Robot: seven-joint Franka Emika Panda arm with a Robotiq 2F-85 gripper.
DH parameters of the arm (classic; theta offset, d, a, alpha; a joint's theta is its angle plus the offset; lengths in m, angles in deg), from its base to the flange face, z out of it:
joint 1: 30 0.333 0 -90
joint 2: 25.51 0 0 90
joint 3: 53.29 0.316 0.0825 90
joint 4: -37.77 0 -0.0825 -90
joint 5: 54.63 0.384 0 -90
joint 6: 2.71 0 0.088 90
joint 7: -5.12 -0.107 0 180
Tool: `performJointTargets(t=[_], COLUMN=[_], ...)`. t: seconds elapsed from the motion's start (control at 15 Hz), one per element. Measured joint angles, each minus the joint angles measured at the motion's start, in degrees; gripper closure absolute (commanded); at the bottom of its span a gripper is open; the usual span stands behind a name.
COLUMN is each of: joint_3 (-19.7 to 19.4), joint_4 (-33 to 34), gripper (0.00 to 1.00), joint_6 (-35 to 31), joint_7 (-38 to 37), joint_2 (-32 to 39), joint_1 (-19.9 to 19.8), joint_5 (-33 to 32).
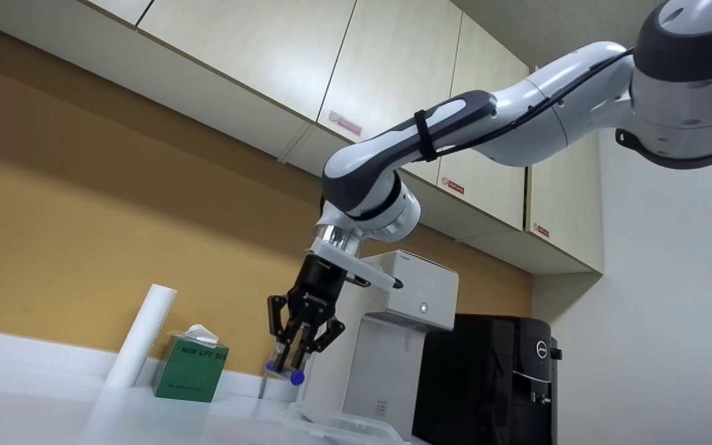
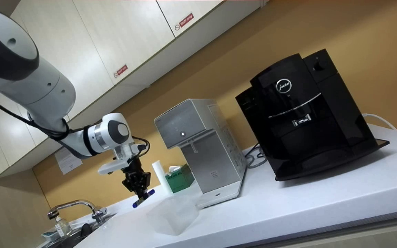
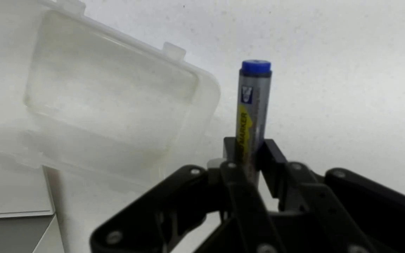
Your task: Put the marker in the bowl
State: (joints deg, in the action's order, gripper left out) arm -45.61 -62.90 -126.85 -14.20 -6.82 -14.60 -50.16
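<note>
The marker is a slim grey stick with blue ends and a yellow label. It shows in the wrist view [image 3: 254,95] and in both exterior views [image 1: 297,377] [image 2: 136,204]. My gripper [image 3: 250,149] is shut on the marker's middle, and it also shows in both exterior views [image 1: 289,361] [image 2: 143,196]. It holds the marker above the counter, apart from it. The bowl is a translucent plastic container with clip tabs, standing on the counter. It lies left of the marker in the wrist view [image 3: 202,93] and shows in both exterior views [image 1: 356,426] [image 2: 172,215].
A grey water dispenser [image 2: 209,162] stands close to the bowl, with a black coffee machine [image 2: 308,117] beyond it. A green tissue box [image 1: 192,369] and a white roll [image 1: 141,337] stand at the wall. Wall cabinets hang overhead. A sink tap [image 2: 74,205] is at one end.
</note>
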Motion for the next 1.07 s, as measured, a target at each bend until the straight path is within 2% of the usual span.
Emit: performJointTargets(t=[0.13, 0.2, 0.33, 0.4, 0.67, 1.07], joint_3=[-0.81, -1.00, -0.66, -0.45, -0.33, -3.49], joint_4=[-1.76, -2.67, -4.00, -4.37, -4.48, -4.44], gripper=[0.95, 0.79, 0.79, 0.95, 0.95, 0.95], joint_6=[-2.81, -4.32, -6.47, -6.88, -6.97, -8.98], joint_7=[-0.73, -0.70, 0.02, 0.04, 0.01, -0.82], joint_2=[-0.57, -0.98, -1.47, -1.60, -1.42, -1.96], joint_1=[-0.07, -0.18, -0.26, -0.21, -0.16, -0.70], joint_5=[-1.67, -2.11, -2.03, -2.03, -2.74, -11.37])
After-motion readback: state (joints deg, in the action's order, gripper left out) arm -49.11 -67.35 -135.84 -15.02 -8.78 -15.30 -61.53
